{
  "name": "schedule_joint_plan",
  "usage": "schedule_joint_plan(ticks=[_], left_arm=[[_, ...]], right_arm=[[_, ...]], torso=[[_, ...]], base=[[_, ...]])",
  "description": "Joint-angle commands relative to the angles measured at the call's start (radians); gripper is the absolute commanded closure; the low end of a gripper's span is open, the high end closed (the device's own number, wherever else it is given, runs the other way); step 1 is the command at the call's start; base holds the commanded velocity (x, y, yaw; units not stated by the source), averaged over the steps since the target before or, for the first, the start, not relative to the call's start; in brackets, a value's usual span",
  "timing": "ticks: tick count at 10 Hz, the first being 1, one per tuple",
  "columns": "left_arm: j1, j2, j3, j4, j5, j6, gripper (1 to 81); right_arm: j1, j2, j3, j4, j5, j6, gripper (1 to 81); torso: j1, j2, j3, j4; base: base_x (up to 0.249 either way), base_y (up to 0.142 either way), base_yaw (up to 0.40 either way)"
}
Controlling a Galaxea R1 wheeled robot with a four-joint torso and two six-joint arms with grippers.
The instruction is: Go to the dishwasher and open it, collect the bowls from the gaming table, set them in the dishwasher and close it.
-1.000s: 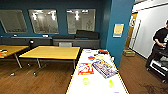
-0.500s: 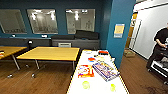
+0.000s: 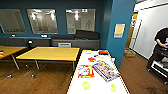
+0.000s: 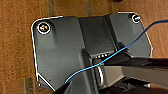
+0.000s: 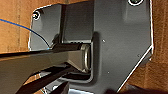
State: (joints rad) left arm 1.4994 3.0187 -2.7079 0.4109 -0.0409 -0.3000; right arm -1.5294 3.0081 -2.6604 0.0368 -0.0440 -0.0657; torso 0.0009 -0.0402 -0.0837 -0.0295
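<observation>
Jaws: whether either arm's jaws stand apart or together cannot be told. Both wrist views look down past the robot's own dark plate to a brown wooden floor; a thin blue cable crosses the plate in the left wrist view.

Gaming table: long and narrow, with a white top and yellowish rim, running from the lower middle of the head view away toward a teal pillar. On its near end lie two small yellow-green objects, too blurred to identify. Beyond them lie an orange game box and, just beside it, a larger multicoloured game box; smaller coloured boxes lie toward the far end.

Surroundings: a plain yellow table stands to the left of the gaming table, and another at the left edge. A dark bench runs beneath windows in the blue rear wall. A person in dark clothing stands at the right edge, by a cart.
</observation>
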Motion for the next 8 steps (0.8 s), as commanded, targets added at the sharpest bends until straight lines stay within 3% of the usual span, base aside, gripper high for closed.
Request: schedule_joint_plan(ticks=[1, 3, 5, 8], left_arm=[[-0.046, -0.024, 0.011, -0.003, 0.036, -0.007, 1.0], [-0.038, -0.076, 0.087, -0.004, 0.024, -0.008, 1.0], [-0.038, -0.127, 0.175, -0.003, 0.025, -0.008, 1.0], [-0.040, -0.122, 0.181, -0.003, 0.024, -0.010, 1.0]], right_arm=[[0.036, -0.065, 0.110, 0.000, -0.025, 0.000, 1.0], [0.040, -0.242, 0.379, 0.015, 0.027, 0.010, 1.0], [0.076, -0.460, 0.665, 0.052, 0.041, 0.079, 1.0], [0.129, -0.721, 0.983, 0.055, 0.043, 0.119, 1.0]], torso=[[0.000, 0.000, 0.000, 0.000], [0.000, 0.000, 0.000, 0.000], [0.000, 0.000, 0.000, 0.000], [0.000, 0.000, 0.000, 0.000]], base=[[0.000, 0.000, 0.000], [0.000, 0.000, 0.000], [0.000, 0.000, 0.000], [0.000, 0.000, 0.000]])
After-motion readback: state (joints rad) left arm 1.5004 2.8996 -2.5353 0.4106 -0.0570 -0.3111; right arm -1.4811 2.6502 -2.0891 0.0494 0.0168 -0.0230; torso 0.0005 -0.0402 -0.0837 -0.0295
